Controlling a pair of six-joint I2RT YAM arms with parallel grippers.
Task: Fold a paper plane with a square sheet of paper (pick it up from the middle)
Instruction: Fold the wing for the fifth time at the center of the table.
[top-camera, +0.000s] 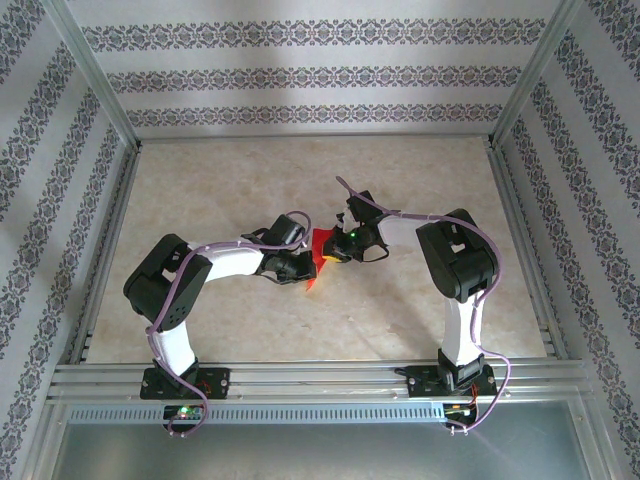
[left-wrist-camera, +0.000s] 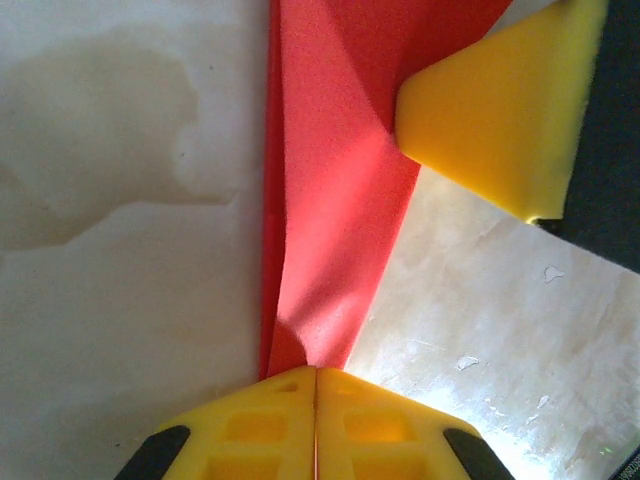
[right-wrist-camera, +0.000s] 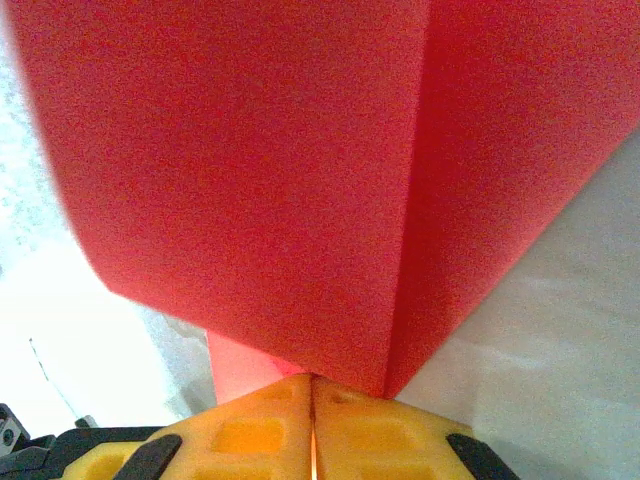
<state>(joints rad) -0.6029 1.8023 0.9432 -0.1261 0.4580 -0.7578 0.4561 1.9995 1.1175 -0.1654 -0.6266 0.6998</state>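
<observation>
1. Top external view: a thin, bright, creased sheet of red paper sits near the middle of the beige marbled tabletop. It lies between the left gripper and the right gripper, which meet almost tip to tip.
2. Left wrist view: the left gripper has its yellow fingertips pressed together, pinching the narrow end of the red paper. From there the sheet widens, with a straight left edge and a raised fold along its length. A yellow finger of the right gripper touches its right edge at the far end.
3. Right wrist view: the right gripper is slightly open at the red paper where two red panels meet at a crease. Whether the sheet touches the tabletop I cannot tell.
4. Edges: silver aluminium frame rails run along the left, right and far sides, and doubled rails cross the near edge where the arm bases are bolted.
5. Room: bare tabletop surrounds the grippers, widest toward the far wall. The left arm and the right arm bend their elbows outward, toward the side rails.
6. Writing: the patterned walls carry bands of dark floral ornament, and any print on the arm bases is too small to read.
</observation>
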